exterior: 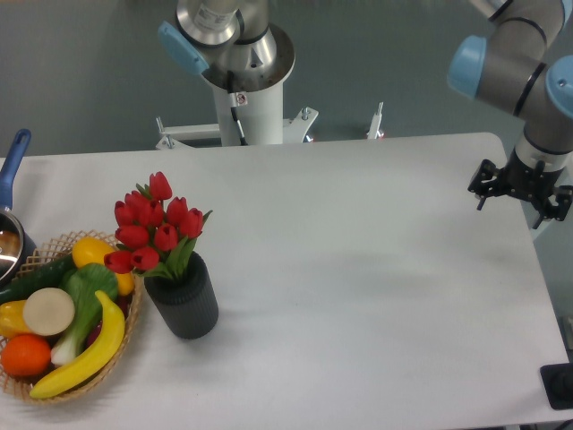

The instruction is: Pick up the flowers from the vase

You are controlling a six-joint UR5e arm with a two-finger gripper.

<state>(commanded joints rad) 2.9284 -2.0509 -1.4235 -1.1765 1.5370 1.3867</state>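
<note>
The flowers (154, 227), a bunch of red tulip buds with green leaves, stand in the vase (184, 305), a short dark ribbed cylinder on the left part of the white table (358, 269). The bunch leans a little left over the basket's edge. My gripper (522, 190) hangs at the far right edge of the table, far from the vase. It shows as a black block under the wrist, with its fingers pointing down and mostly hidden. Nothing is seen held in it.
A wicker basket (115, 358) with a banana, an orange, a yellow pepper and greens touches the vase's left side. A metal pot with a blue handle (12, 170) sits at the left edge. The arm's white base (251, 98) stands behind the table.
</note>
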